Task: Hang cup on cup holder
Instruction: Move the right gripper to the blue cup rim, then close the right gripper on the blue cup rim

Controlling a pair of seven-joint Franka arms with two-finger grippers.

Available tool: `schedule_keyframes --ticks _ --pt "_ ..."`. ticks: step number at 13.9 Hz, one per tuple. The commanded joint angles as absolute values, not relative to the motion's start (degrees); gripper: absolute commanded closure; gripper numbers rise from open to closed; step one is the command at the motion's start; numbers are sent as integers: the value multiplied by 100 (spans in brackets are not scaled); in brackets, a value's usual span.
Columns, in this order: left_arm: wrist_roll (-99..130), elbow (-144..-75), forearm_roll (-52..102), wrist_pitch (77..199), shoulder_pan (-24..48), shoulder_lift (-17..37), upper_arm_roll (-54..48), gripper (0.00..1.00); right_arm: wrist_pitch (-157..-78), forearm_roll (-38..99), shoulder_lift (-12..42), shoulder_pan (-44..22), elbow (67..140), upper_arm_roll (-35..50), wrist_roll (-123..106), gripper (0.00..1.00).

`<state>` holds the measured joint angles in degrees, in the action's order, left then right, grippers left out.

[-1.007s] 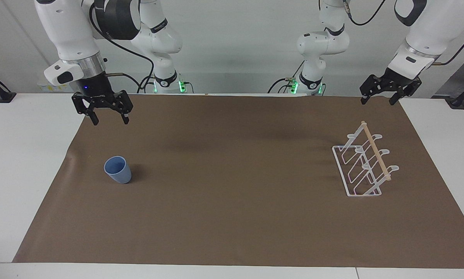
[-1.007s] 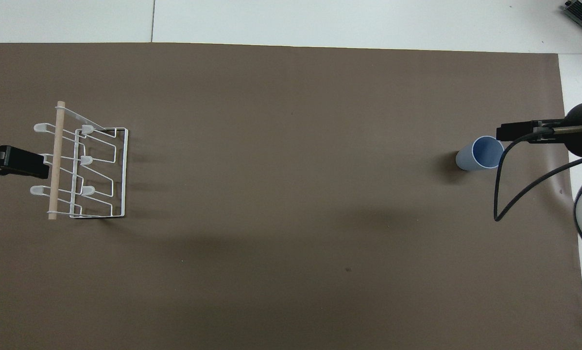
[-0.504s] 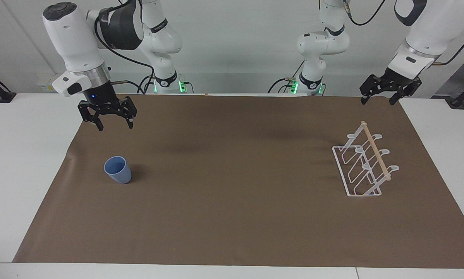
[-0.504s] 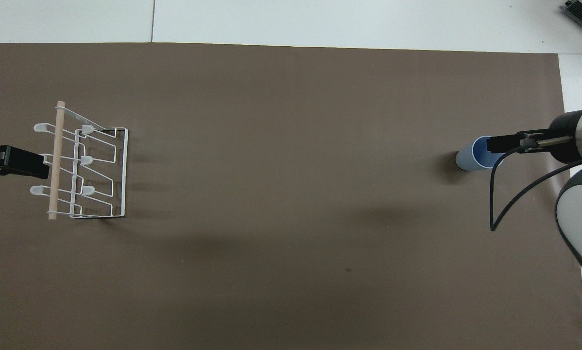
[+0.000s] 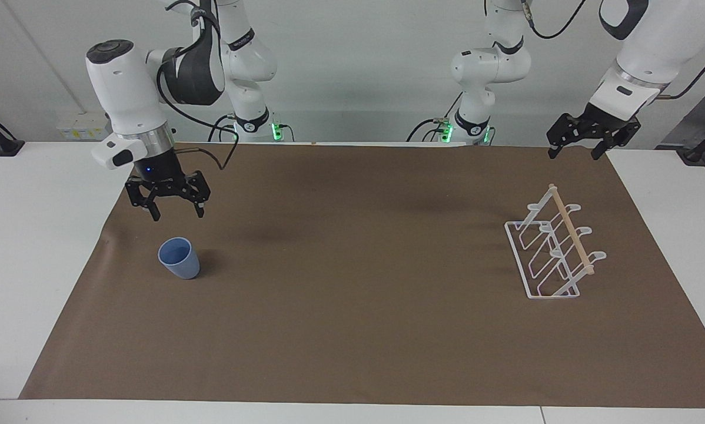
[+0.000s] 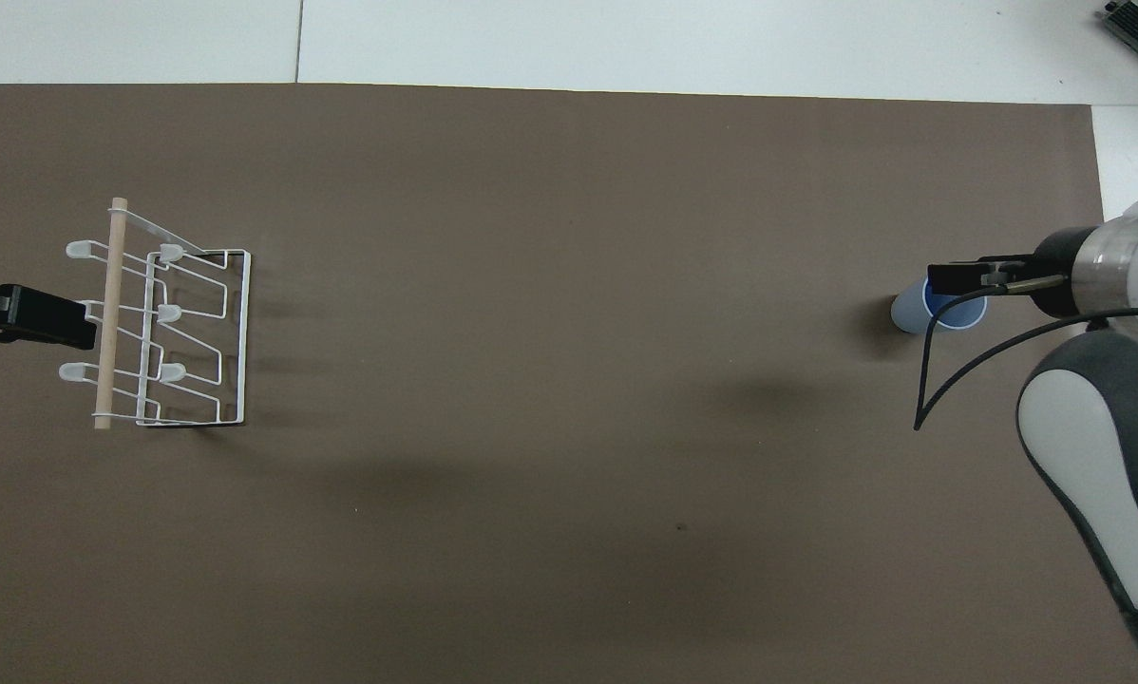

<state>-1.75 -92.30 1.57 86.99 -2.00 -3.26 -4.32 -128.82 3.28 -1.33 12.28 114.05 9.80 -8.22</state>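
Light-blue cup [image 5: 179, 258], white cup holder [image 5: 549, 250]

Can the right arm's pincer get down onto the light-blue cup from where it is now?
Probably yes: the right pincer hangs open above the upright light-blue plastic cup, with nothing between them.

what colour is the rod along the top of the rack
Light wood, pale tan, clearest in the overhead view: rod on the white rack.

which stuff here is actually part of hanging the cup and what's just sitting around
Part of the job:
- small light-blue plastic cup, upright on the mat
- white wire cup holder with a wooden dowel
- right gripper, open, in the air over the cup
- left gripper, open, waiting at the holder's end of the table

Just there:
- brown paper mat
- white table
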Motion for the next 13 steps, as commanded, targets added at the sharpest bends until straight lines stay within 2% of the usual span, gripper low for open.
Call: schedule_keyframes --ticks 1,6,8,13 --pt "-202 -9290 62 8640 -193 -396 -413 0 -13200 457 209 1397 11478 1002 -984 0" --pt "-202 -9290 62 8640 -193 -396 -413 0 -14060 457 790 1415 11742 1011 -976 0" --pt "-202 -9290 62 8640 -193 -396 -413 0 -14509 457 809 1319 11996 1011 -967 0" --pt "-202 -9290 62 8640 -193 -396 -413 0 -14651 457 826 1204 12330 1002 -940 0"
